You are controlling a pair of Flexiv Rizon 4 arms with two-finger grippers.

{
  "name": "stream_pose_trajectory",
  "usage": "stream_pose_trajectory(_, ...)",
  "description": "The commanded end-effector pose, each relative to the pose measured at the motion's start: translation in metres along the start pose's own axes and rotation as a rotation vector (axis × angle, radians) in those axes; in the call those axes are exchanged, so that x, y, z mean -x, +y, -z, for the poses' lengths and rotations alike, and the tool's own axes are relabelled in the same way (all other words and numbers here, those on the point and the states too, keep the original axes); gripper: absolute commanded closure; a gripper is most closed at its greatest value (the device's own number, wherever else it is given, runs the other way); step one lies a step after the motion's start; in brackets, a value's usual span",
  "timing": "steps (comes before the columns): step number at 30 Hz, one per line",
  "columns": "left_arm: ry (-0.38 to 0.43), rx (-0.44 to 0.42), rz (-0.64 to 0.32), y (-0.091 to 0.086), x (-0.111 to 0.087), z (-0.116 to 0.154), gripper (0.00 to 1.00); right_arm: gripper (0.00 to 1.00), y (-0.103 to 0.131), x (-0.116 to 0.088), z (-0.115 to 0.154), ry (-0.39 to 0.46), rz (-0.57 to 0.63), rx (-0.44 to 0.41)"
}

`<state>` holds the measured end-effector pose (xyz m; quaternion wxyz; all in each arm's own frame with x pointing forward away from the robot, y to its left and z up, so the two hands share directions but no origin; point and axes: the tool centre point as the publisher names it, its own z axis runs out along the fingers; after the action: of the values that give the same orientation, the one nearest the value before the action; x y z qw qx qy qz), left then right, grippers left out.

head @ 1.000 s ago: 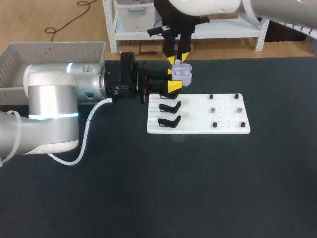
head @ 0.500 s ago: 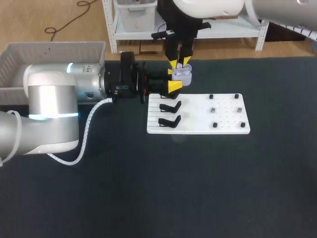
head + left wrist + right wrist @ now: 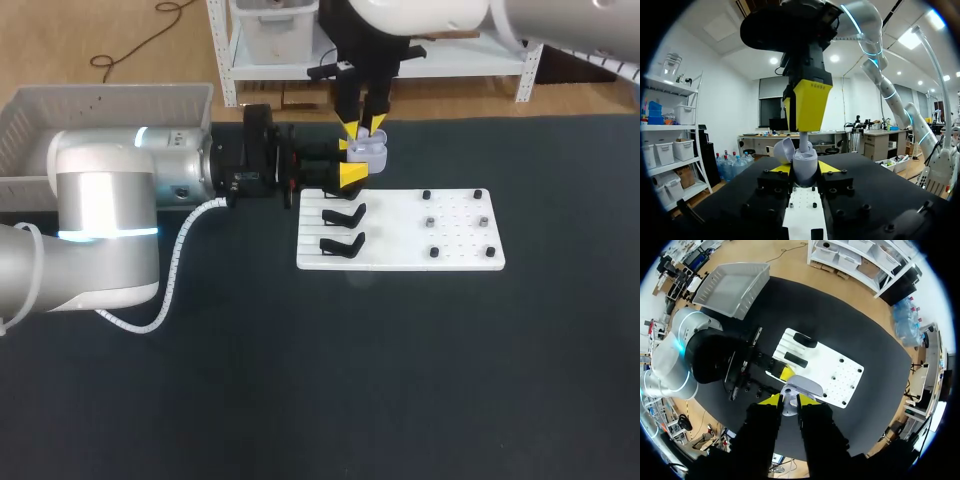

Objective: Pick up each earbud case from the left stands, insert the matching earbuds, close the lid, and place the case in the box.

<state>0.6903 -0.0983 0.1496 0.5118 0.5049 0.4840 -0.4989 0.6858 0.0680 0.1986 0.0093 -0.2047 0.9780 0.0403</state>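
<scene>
Nearest on the surface (image 3: 300, 380), a white board (image 3: 400, 232) carries three black stands (image 3: 343, 243) on its 9 o'clock side. Just past its 12 o'clock edge the left pincer (image 3: 352, 162) is clamped on the earbud case (image 3: 368, 148), lid open. Above it the right pincer (image 3: 364, 126) pinches an earbud (image 3: 803, 142) (light, smooth, easily dropped) over its well. The case looks a rigid, slick shell, best gripped across its flat sides below the hinge; the box (image 3: 60, 100) sits at 10 o'clock
</scene>
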Motion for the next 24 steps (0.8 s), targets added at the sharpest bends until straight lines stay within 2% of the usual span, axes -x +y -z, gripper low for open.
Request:
stream_pose_trajectory(1, -0.001, 0.006, -0.003, -0.0014, -0.0006, -0.0004, 1.00, 1.00, 0.0009, 0.0002, -0.0028, 0.004, 0.000, 0.000)
stream_pose_trajectory(24, -0.001, 0.006, -0.003, -0.0014, -0.0006, -0.0004, 1.00, 1.00, -0.0002, 0.0032, -0.0076, 0.009, -0.001, -0.009)
